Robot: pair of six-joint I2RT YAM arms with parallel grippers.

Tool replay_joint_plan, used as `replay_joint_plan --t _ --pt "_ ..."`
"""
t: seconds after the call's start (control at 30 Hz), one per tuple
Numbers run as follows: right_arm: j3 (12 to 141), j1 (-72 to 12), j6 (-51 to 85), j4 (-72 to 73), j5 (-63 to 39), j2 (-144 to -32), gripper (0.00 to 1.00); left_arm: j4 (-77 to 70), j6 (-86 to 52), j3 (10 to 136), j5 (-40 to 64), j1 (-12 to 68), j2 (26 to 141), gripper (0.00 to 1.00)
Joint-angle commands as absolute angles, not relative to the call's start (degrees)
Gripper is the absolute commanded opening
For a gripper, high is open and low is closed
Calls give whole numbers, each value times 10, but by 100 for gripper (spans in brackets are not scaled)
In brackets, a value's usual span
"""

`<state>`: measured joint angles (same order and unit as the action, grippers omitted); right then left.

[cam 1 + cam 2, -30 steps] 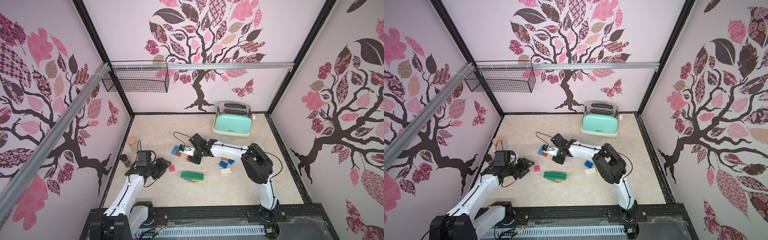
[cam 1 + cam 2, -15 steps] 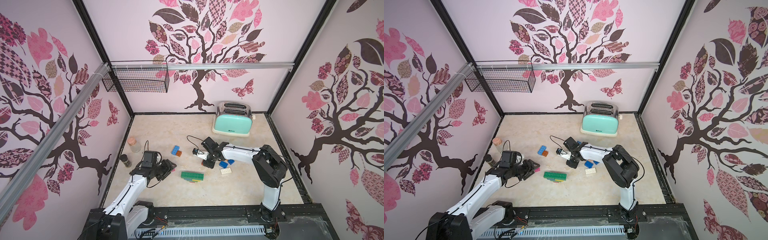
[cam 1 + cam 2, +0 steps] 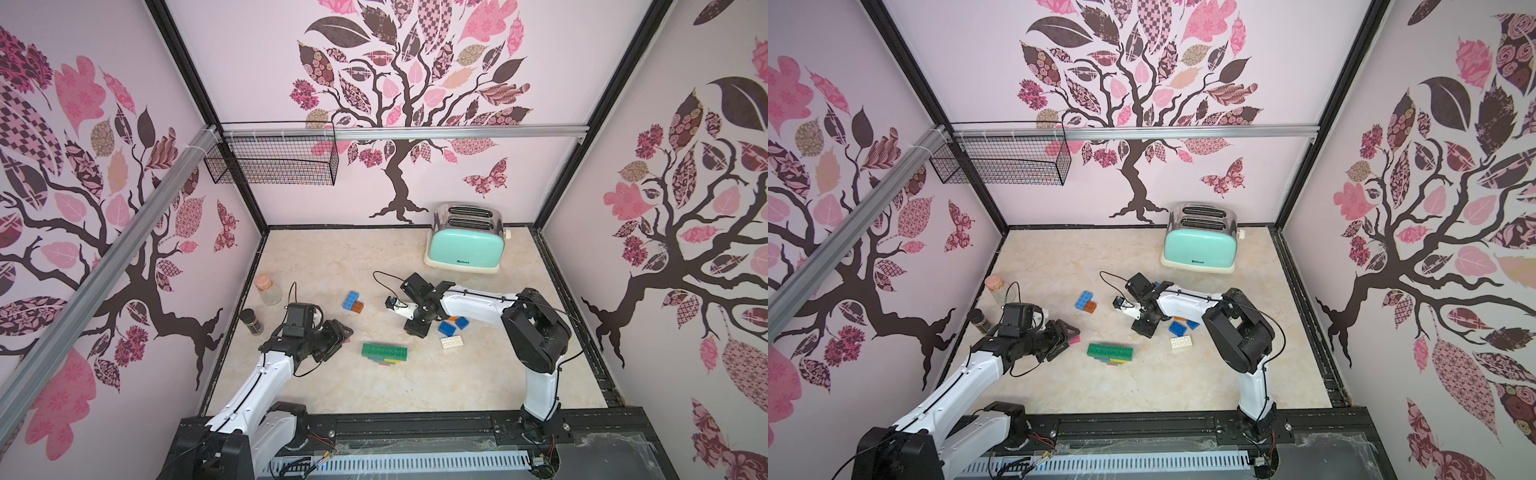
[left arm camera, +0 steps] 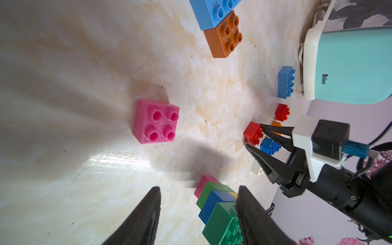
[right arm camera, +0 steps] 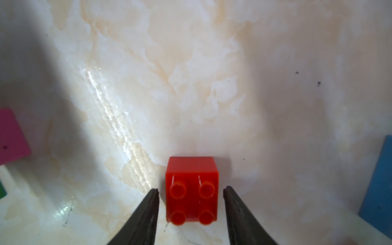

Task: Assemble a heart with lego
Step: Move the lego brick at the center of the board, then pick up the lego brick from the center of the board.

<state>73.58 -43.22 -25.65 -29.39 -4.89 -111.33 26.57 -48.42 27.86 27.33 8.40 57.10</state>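
Observation:
A stepped stack of green, blue, yellow and pink lego bricks (image 3: 384,353) (image 3: 1111,353) lies on the marble floor near the front. My right gripper (image 3: 415,330) (image 5: 191,189) is open and points down behind the stack. A small red brick (image 5: 192,174) (image 4: 252,132) sits on the floor between its fingers, with a gap on each side. My left gripper (image 3: 337,336) (image 4: 199,187) is open and empty, left of the stack (image 4: 216,201). A loose pink brick (image 4: 156,121) lies just ahead of it.
A joined blue and orange brick pair (image 3: 353,302) lies further back. Blue (image 3: 448,328), orange (image 3: 461,322) and white (image 3: 453,341) bricks lie right of the right gripper. A mint toaster (image 3: 465,245) stands at the back right. Two jars (image 3: 268,289) (image 3: 251,321) line the left wall.
My right gripper moved right and forward, away from the blue and orange pair, and its jaws opened around the red brick. My left gripper shifted right toward the stack.

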Motion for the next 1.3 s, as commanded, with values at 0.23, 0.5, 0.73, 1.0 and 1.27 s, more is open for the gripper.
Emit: replay_joint_plan --t 0.23,0.5,0.73,1.0,1.27 --pt "775 -434 -250 -335 -59 -1135 50 252 -487 266 274 87 570 60" --pt "787 -434 -250 -339 -63 -1141 49 248 -487 266 274 87 577 60" --pt "785 -435 -250 -343 -70 -1145 39 250 -485 266 273 87 576 60" --pt "789 -434 -257 -345 -74 -1127 33 277 -448 281 306 87 586 64" --pt "793 -434 -270 -358 -77 -1062 33 258 -448 272 354 115 580 67"
